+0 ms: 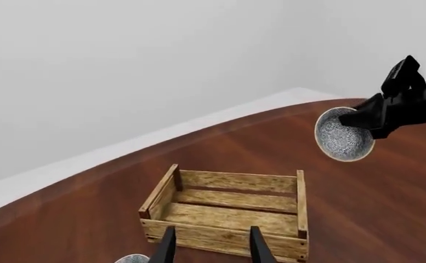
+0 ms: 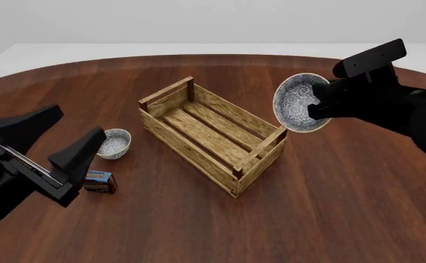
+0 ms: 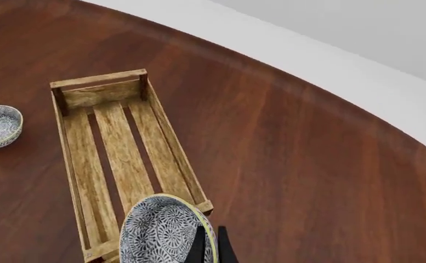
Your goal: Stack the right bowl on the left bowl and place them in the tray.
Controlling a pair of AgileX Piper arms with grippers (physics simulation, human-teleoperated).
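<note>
The right bowl hangs tipped on edge above the tray's right end, its rim pinched in the closed right claw. The left bowl sits on the worktop left of the tray, just beyond the wide-open, empty left claw

The right bowl, speckled grey-blue, hangs tilted on edge above the tray's right end. The left bowl sits upright left of the empty wooden tray.
</note>
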